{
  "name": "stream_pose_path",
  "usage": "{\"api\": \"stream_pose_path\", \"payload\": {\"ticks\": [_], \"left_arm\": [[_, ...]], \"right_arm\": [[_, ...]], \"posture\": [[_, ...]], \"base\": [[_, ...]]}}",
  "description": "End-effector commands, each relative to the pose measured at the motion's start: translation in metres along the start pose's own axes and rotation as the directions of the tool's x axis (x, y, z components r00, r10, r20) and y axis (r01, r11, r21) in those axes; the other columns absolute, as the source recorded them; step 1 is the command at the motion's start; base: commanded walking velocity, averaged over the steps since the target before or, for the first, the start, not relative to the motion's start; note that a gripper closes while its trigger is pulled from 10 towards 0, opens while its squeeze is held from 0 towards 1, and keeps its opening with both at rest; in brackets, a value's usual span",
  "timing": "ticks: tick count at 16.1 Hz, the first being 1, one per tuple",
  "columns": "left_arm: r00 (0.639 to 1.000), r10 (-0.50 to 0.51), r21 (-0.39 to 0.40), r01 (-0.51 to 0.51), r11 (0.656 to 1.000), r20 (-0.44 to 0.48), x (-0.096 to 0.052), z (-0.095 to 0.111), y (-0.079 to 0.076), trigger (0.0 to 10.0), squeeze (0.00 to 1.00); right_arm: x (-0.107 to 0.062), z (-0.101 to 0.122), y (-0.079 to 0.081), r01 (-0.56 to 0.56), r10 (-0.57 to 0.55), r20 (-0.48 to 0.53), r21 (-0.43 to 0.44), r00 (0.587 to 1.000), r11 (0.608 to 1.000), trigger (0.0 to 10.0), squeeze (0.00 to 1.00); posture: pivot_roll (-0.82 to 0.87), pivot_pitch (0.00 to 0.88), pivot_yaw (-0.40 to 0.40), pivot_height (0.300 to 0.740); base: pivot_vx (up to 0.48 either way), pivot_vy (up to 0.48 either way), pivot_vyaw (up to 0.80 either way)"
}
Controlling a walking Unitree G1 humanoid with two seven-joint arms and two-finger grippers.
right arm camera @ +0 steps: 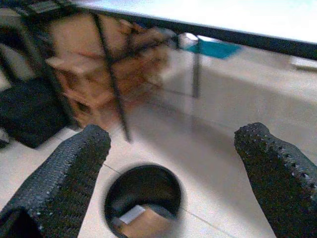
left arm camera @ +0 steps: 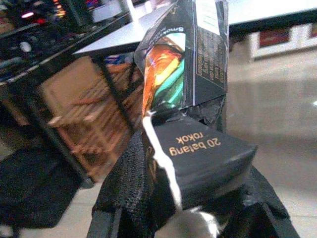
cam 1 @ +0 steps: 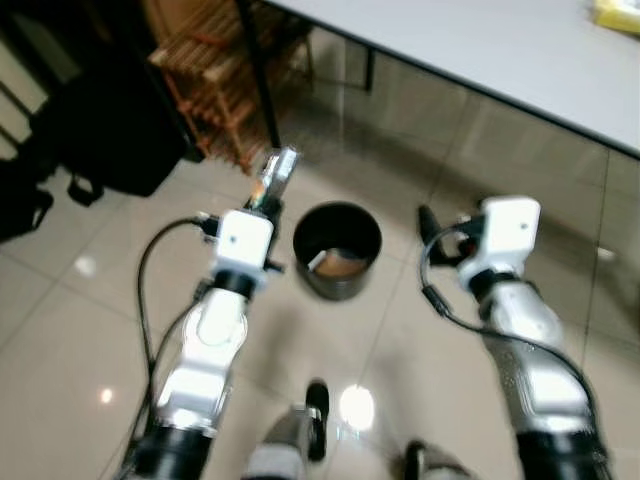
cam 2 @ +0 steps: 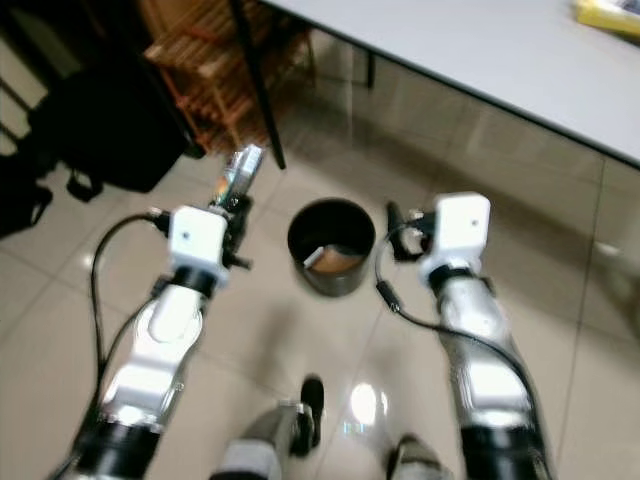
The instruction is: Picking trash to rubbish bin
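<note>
A round black rubbish bin (cam 1: pixel 337 248) stands on the tiled floor between my two arms, with brown and white scraps (right arm camera: pixel 141 221) inside. My left gripper (cam 1: pixel 268 190) is shut on a crumpled black cigarette pack (left arm camera: pixel 190 94) with an orange and green panel. It holds the pack (cam 1: pixel 275 175) up, just left of the bin's rim and above the floor. My right gripper (cam 1: pixel 428 225) is open and holds nothing, just right of the bin. In the right wrist view its wide-apart fingers (right arm camera: pixel 64 173) frame the bin (right arm camera: pixel 143 198).
A grey-white table (cam 1: pixel 500 50) runs across the upper right, its black leg (cam 1: pixel 258 75) coming down behind the bin. A wooden crate rack (cam 1: pixel 215 80) and a black bag (cam 1: pixel 100 130) sit at the upper left. My feet (cam 1: pixel 315 415) show at the bottom.
</note>
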State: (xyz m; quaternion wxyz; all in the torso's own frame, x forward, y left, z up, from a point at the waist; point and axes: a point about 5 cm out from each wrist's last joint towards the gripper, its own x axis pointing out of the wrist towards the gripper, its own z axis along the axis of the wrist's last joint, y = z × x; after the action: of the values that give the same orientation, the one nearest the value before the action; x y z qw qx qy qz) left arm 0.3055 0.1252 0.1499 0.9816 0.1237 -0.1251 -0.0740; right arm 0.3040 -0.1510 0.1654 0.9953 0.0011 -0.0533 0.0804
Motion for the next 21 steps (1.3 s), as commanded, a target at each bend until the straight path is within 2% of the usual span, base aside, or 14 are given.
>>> {"api": "stream_pose_path", "payload": {"ticks": [1, 5, 10, 21], "left_arm": [[1.000, -0.010, -0.003, 0.010, 1.000, -0.023, -0.0016, -0.0039, -0.0031, 10.0, 0.00], [0.999, -0.024, 0.004, 0.024, 1.000, -0.034, -0.0016, -0.0060, -0.0046, 10.0, 0.00], [0.999, -0.034, 0.007, 0.034, 0.999, -0.038, -0.0014, -0.0060, -0.0054, 10.0, 0.00], [0.998, -0.040, 0.009, 0.041, 0.999, -0.044, -0.0017, -0.0067, -0.0049, 10.0, 0.00]], "right_arm": [[-0.0045, -0.0062, -0.0043, 0.012, -0.011, -0.028, 0.009, 1.000, 1.000, 10.0, 0.00], [-0.0051, -0.0080, -0.0045, 0.019, -0.019, -0.037, 0.006, 0.999, 1.000, 10.0, 0.00], [-0.0058, -0.0107, 0.0002, 0.000, 0.001, -0.046, 0.025, 0.999, 1.000, 10.0, 0.00], [-0.0041, -0.0134, 0.0043, -0.004, 0.006, -0.059, 0.038, 0.998, 0.999, 10.0, 0.00]], "posture": [[0.07, 0.313, 0.115, 0.740], [0.08, 0.316, 0.120, 0.740], [0.08, 0.316, 0.122, 0.740], [0.08, 0.313, 0.125, 0.740]], "base": [[0.262, 0.000, 0.00], [0.261, 0.000, 0.00], [0.261, 0.000, -0.68], [0.265, 0.000, -0.04]]}}
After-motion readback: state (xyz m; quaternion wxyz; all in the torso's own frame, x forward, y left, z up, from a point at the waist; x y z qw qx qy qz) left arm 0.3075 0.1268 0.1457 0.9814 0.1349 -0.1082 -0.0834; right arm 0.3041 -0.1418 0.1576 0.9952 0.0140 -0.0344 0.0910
